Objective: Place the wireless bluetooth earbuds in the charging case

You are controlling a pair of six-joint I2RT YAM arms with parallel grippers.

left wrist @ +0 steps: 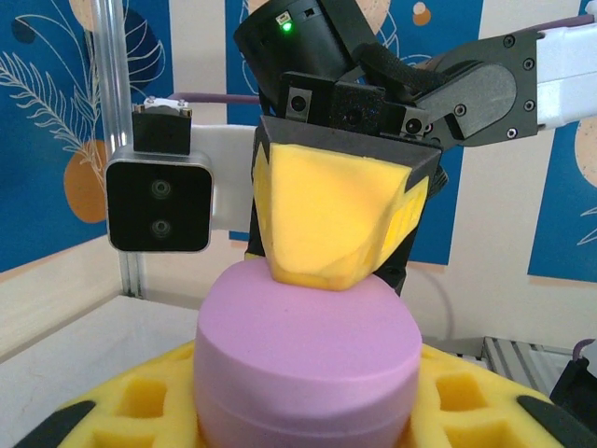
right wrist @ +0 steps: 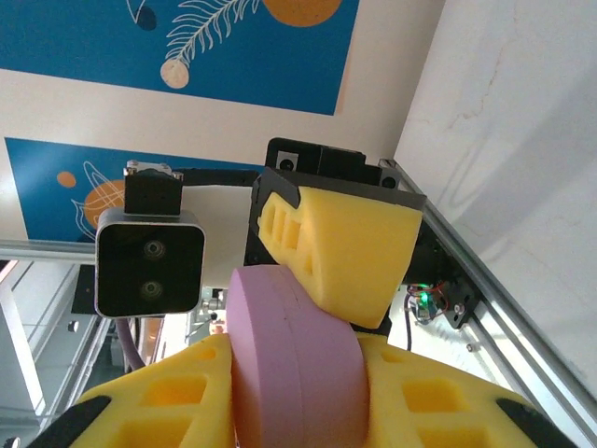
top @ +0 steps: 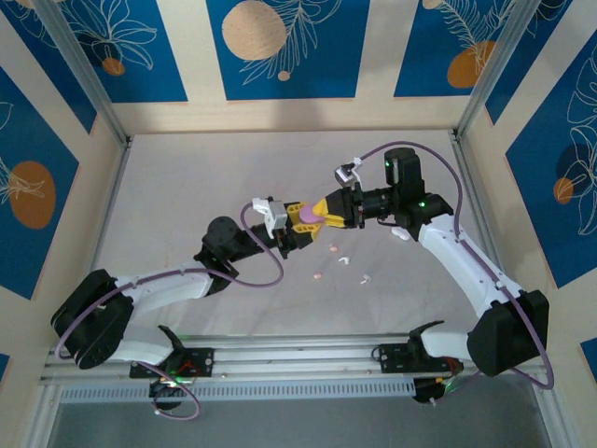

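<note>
Smooth rounded purple case [left wrist: 308,355], blocky yellow foam pads [left wrist: 336,215], tiny pale earbuds [top: 342,259]

Both arms bend inward and meet at the purple case [top: 306,216]: the left hand [top: 295,224] clamps it from the left, and the right hand [top: 324,211] (forearm roughly level) pinches it from the right.

Pale table [top: 187,187], small earbuds [top: 343,259] scattered

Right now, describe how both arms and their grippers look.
Left arm and right arm have white links, black joints and looping purple cables. Left gripper and right gripper have black bodies with chunky yellow fingers bearing square pockets. Each wrist carries a black-faced camera; a green light glows on the right arm.
</note>
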